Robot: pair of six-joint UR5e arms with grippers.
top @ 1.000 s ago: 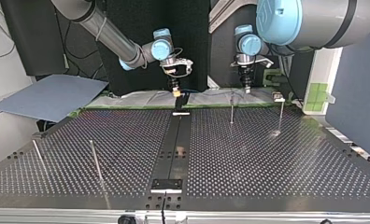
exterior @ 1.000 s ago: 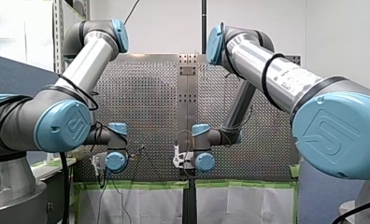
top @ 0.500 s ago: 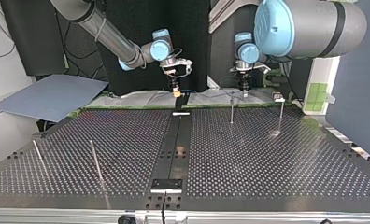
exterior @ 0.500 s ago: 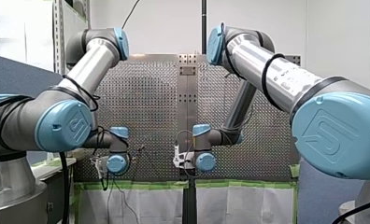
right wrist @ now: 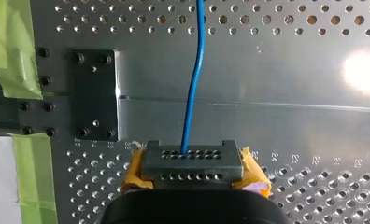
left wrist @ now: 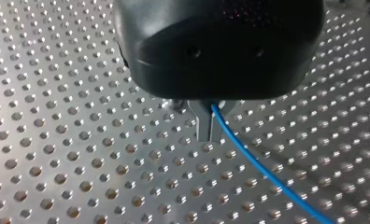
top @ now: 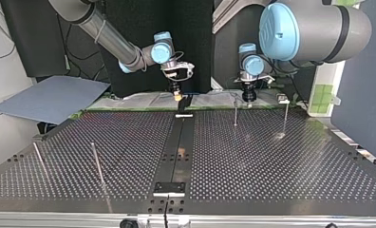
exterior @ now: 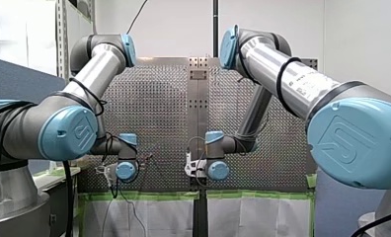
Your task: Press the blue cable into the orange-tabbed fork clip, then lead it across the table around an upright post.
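- Spanning the gap between the two grippers, the blue cable (left wrist: 248,154) is the one task piece plainly in hand. In the left wrist view it leaves the metal fingers and slants away low over the perforated table (left wrist: 80,140). In the right wrist view it runs straight ahead from the gripper across the plate.
- My left gripper (left wrist: 209,135) has its jaws drawn together, pinching the cable at the tips.
- My right gripper (right wrist: 192,163) is closed on the grey block that the cable enters, between its yellow pads (right wrist: 135,172).
- In the top view both grippers hang at the table's far edge. The right one is by the centre seam, and the left one is just beside an upright post (top: 235,113). A second post (top: 285,118) stands further toward that view's right.
- I cannot pick out the orange-tabbed fork clip in any view, so nothing shows the cable seated.
- By my judgement the task is near its start. Pressing the cable into the clip and leading it around a post both remain to do.
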